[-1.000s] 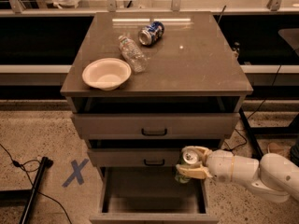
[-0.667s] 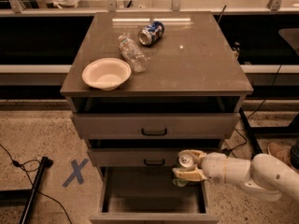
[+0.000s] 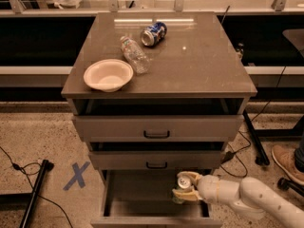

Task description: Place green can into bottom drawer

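My gripper [image 3: 185,190] is at the lower right, reaching in from the right on a white arm. It is shut on the green can [image 3: 184,180], whose silver top faces up; most of its body is hidden by the fingers. The can is held upright over the right part of the bottom drawer [image 3: 137,194], which is pulled open and shows a bare grey interior. The two shallower drawers with black handles above it are slightly open.
On the cabinet top lie a white bowl [image 3: 108,74], a clear plastic bottle [image 3: 133,54] and a blue soda can [image 3: 153,33]. A blue tape X [image 3: 76,175] and a black pole [image 3: 33,194] are on the floor at left. A person's shoe [image 3: 287,163] is at right.
My gripper has moved down with the can, over the drawer's right interior.
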`<action>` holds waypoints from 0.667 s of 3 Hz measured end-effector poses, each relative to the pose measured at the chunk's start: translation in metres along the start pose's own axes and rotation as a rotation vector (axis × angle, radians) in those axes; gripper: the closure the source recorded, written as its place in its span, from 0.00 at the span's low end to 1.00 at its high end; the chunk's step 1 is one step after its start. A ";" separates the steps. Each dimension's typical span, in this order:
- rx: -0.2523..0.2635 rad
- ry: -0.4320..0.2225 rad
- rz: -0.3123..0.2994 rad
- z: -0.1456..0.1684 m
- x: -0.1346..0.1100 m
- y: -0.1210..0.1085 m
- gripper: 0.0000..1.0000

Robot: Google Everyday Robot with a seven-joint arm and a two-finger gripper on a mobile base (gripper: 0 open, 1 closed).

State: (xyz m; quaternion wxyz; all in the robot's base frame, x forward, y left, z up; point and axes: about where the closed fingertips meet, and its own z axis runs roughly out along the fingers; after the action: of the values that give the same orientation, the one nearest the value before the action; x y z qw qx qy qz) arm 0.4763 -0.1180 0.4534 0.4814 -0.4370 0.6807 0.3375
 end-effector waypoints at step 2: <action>-0.005 -0.039 -0.011 0.022 0.052 0.007 1.00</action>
State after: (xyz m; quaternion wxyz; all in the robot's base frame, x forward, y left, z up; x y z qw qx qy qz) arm 0.4701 -0.1097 0.3978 0.4954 -0.4353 0.6678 0.3451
